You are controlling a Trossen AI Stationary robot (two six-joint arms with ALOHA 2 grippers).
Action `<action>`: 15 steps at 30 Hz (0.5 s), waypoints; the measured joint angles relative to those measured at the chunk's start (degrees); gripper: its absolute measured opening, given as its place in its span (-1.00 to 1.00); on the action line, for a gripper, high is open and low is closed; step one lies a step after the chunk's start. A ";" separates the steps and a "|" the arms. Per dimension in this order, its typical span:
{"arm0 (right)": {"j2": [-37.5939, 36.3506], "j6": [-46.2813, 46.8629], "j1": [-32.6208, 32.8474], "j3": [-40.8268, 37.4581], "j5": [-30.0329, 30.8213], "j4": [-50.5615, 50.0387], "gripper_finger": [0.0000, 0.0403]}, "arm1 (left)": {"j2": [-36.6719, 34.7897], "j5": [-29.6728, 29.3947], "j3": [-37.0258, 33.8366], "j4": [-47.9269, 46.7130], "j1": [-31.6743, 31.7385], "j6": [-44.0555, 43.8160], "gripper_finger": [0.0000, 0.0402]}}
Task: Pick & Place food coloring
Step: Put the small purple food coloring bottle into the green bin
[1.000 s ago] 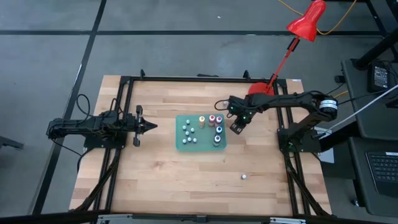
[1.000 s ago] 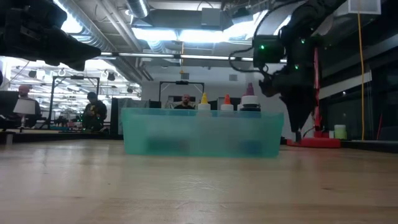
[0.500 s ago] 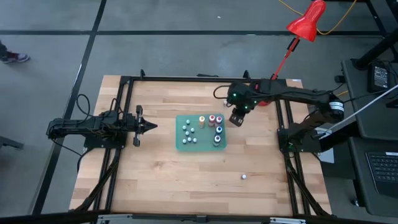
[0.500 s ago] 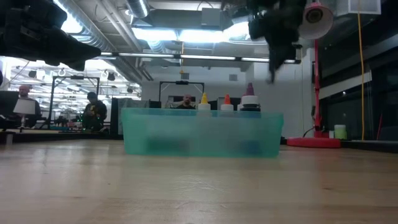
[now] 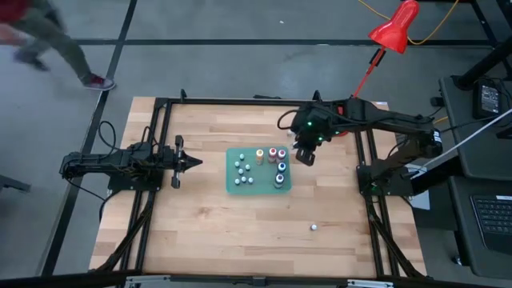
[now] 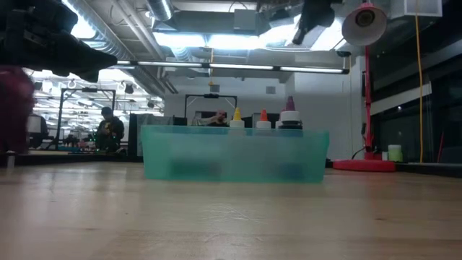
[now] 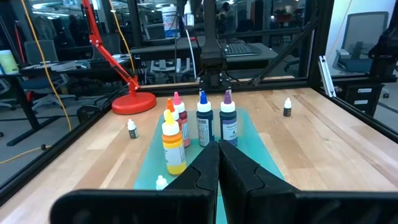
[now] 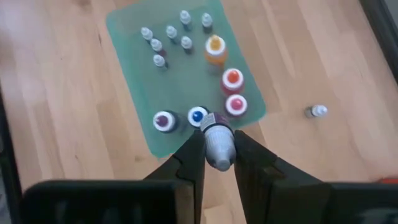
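Observation:
A green tray with raised sides lies mid-table. Several food coloring bottles stand on it: small white-capped ones (image 8: 163, 38) and taller orange (image 8: 215, 48), red (image 8: 232, 78), blue (image 8: 198, 116) and purple (image 8: 165, 121) ones. High above the tray's right edge, my right gripper (image 5: 305, 155) is shut on one small whitish bottle (image 8: 217, 142). Two more small bottles stand on the bare wood, one toward the near side (image 5: 314, 227) and one toward the far side (image 8: 316, 111). To the left of the tray my left gripper (image 5: 190, 162) rests level and shut, holding nothing. My right gripper pinches the small whitish bottle by its two sides (image 8: 219, 155) between its two fingers. The fingers slant steeply down from the table's right side. The bottle's far end (image 8: 210, 121) sticks out past the fingertips. The bottle is lifted clear, high over the tray's right edge.
A red desk lamp stands with its base (image 5: 332, 113) at the far right of the table and its head (image 5: 396, 28) beyond the far edge. Black frame rails (image 5: 156, 144) border the wood. A person walks over the floor at the far left (image 5: 48, 40).
My right gripper has risen from close to the table beside the tray's right edge to high above it, tipping less steeply down. It has stayed shut. The left arm has kept still. A person has come into view on the floor at the far left.

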 joint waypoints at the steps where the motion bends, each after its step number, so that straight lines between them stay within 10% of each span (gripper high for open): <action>1: 0.62 0.16 0.35 0.99 0.02 0.03 -0.64 | 0.00 0.00 0.00 0.00 0.00 0.00 -0.98; 15: 18.87 -1.58 4.61 12.38 0.11 2.08 -0.65 | 0.00 0.00 0.02 -0.01 0.00 0.00 -0.98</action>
